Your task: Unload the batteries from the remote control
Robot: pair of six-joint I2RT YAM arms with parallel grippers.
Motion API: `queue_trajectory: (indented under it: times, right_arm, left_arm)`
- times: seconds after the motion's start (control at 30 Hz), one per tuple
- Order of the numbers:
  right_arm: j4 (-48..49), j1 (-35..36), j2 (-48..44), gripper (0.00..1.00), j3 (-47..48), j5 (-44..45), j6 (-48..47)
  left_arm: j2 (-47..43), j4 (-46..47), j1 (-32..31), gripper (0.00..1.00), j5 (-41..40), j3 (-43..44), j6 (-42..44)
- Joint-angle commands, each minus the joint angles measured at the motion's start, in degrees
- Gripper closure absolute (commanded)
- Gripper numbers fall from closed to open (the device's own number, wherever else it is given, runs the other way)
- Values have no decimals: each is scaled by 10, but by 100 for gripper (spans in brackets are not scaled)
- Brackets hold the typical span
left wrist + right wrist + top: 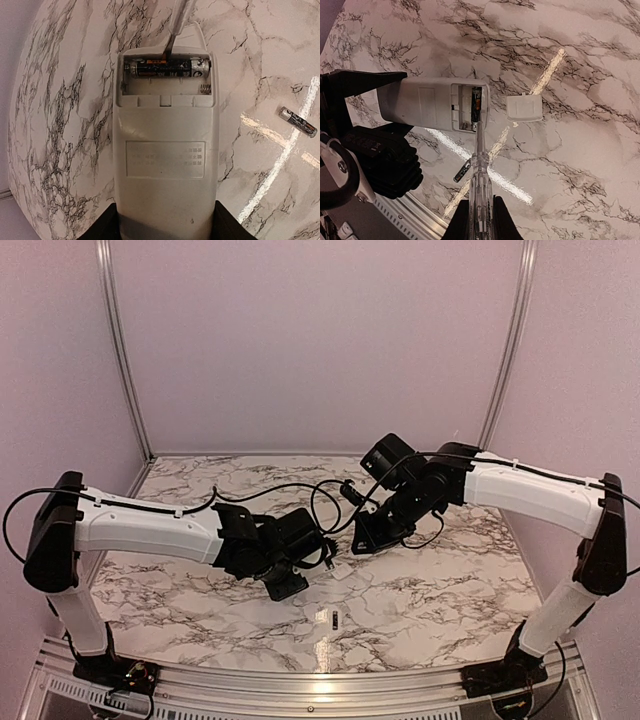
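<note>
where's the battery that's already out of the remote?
In the left wrist view, the loose battery lies on the marble table, right of the remote control and clear of it.

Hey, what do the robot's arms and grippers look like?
Both the left arm and right arm have white boxy shells with black joints. Thin black cables loop along them. The left gripper and right gripper are black. I see small markings on the left gripper.
</note>
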Motion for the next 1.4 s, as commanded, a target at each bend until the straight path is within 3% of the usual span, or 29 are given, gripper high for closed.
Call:
queue_trajectory:
  times: [0.0, 1.37]
  right_arm:
    - [-19, 2, 9, 100, 19, 16, 12]
    - [-74, 4, 64, 100, 93, 25, -14]
  left_arm:
    - [5, -2, -4, 85, -13, 25, -5]
    - [28, -22, -4, 85, 4, 56, -20]
